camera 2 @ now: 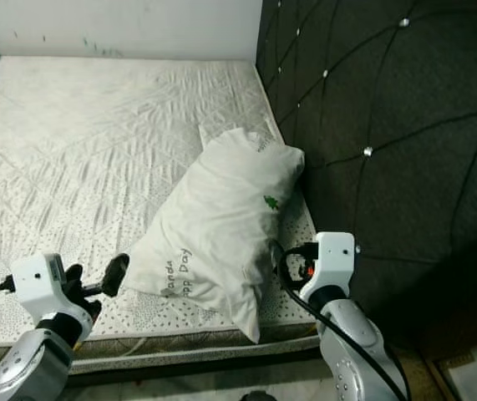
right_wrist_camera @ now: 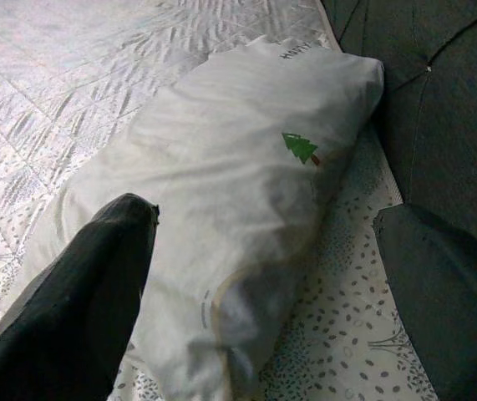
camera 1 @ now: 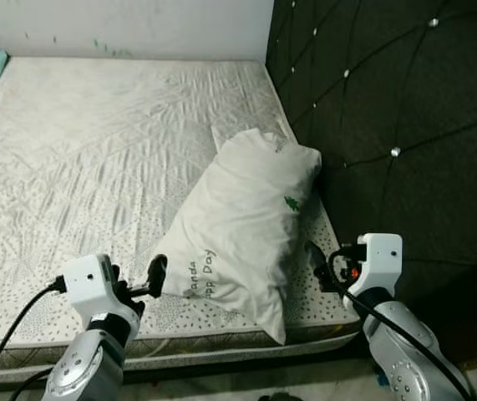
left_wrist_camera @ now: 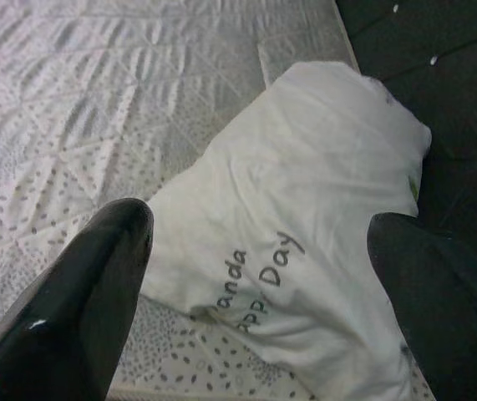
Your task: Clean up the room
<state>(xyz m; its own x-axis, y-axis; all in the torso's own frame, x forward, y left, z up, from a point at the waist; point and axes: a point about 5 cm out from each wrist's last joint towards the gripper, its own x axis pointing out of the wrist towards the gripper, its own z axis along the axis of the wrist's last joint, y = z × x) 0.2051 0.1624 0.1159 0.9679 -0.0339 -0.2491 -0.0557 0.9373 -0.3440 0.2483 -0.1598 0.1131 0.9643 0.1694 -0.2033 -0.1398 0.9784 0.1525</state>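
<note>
Both hands are up at the near edge of the bed and the pillow (camera 1: 242, 221) sits right between them; the left hand (camera 1: 150, 280) is spread wide with one finger at the pillow's near corner, just beside the printed lettering, gripping nothing yet; the right hand (camera 1: 317, 263) is also wide, hovering close against the pillow's other flank, on the side of the dark padded headboard (camera 1: 397, 125); the pillow lies slanted on the bare mattress (camera 1: 96, 150), its far end against the headboard beyond both hands; so the tidy-up looks barely begun here: the pillow is unheld and askew; what seems left is to close on it and set it straight.
</note>
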